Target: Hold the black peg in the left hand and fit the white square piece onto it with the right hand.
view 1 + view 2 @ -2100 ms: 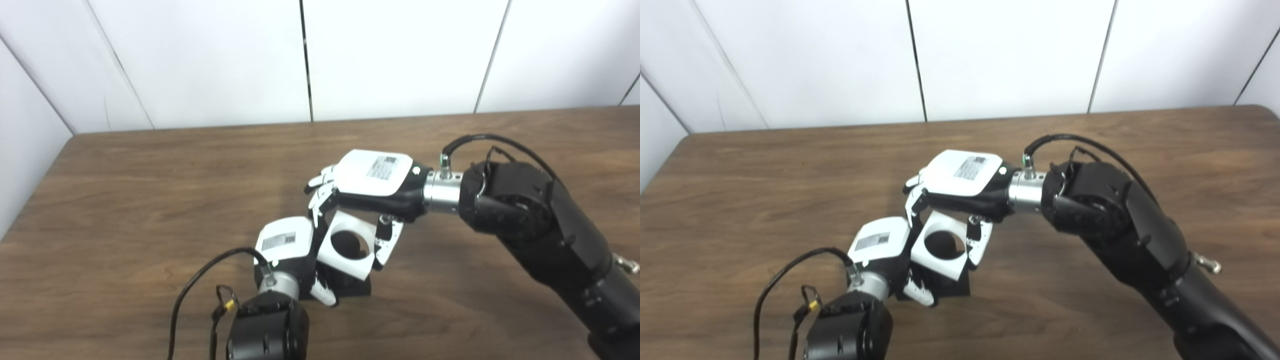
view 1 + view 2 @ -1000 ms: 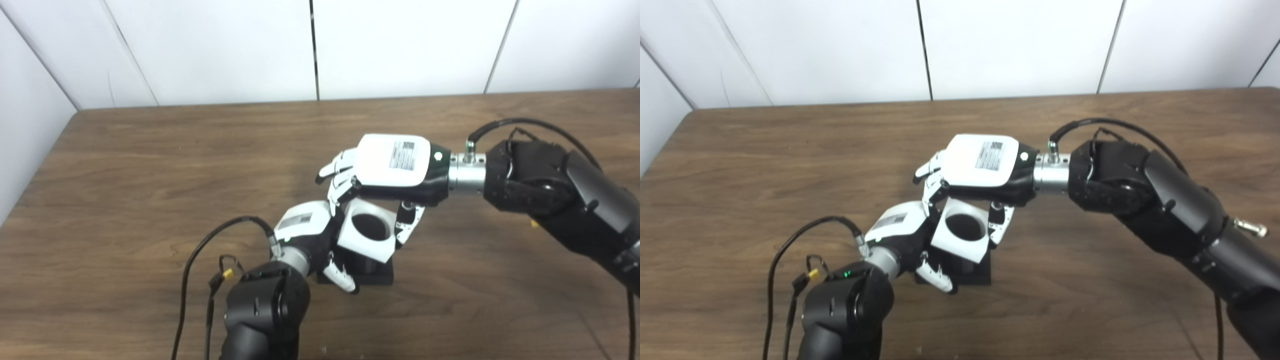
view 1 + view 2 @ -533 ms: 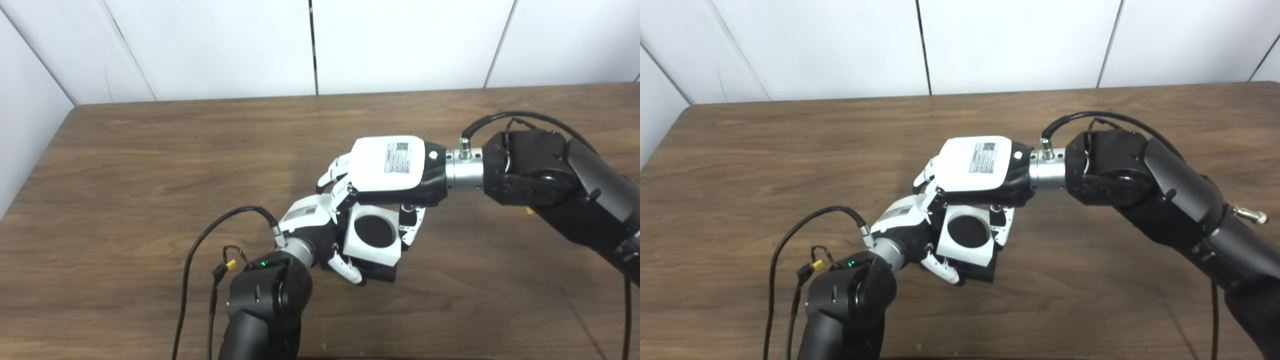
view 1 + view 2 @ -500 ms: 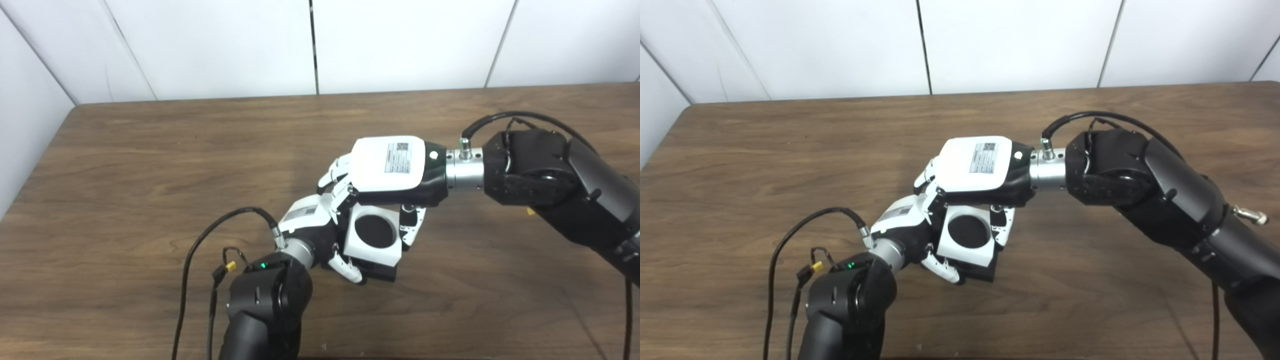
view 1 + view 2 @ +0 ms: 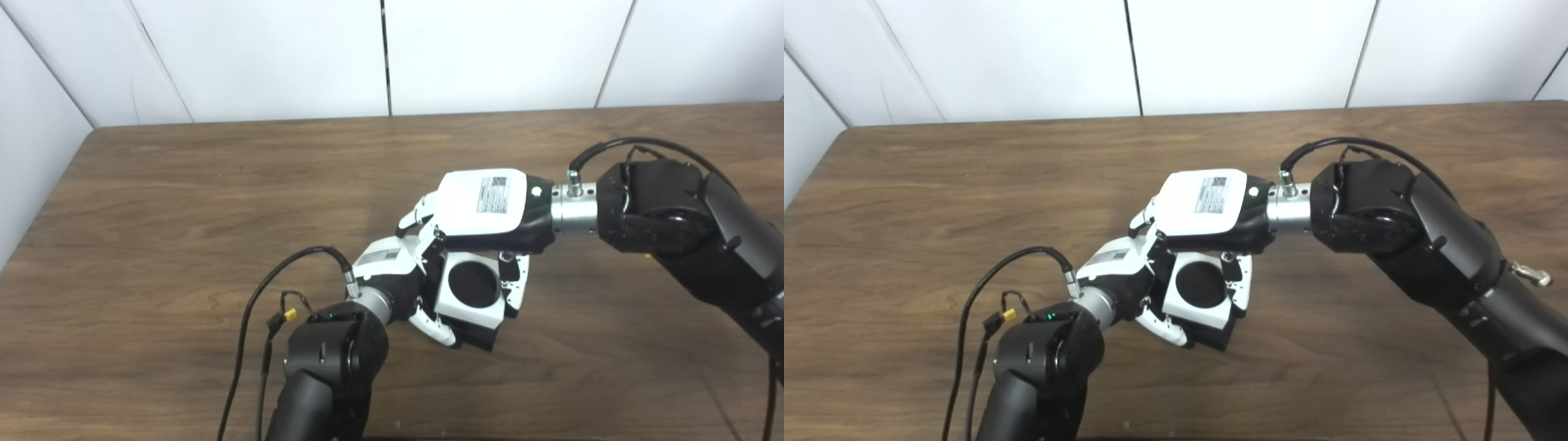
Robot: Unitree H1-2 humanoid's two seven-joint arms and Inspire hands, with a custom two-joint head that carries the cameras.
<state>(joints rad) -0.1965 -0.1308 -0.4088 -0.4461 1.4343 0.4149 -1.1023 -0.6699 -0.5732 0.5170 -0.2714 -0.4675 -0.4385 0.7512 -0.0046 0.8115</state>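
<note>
On the brown wooden bench [image 5: 184,202], the right hand [image 5: 484,205] pinches the white square piece [image 5: 473,289] in its fingers [image 5: 513,288], seated over the black peg [image 5: 481,334] gripped by the left hand [image 5: 398,275].

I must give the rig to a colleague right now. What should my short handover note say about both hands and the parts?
Left hand: shut on the black peg, low over the table; mostly the peg's base shows.
Right hand: shut on the white square piece, fingers on its sides.
Done: the piece sits over the peg, and black fills its round hole.
Left: I cannot tell if it is fully seated. Check the gap above the base, press down if needed, then open the right hand.
</note>
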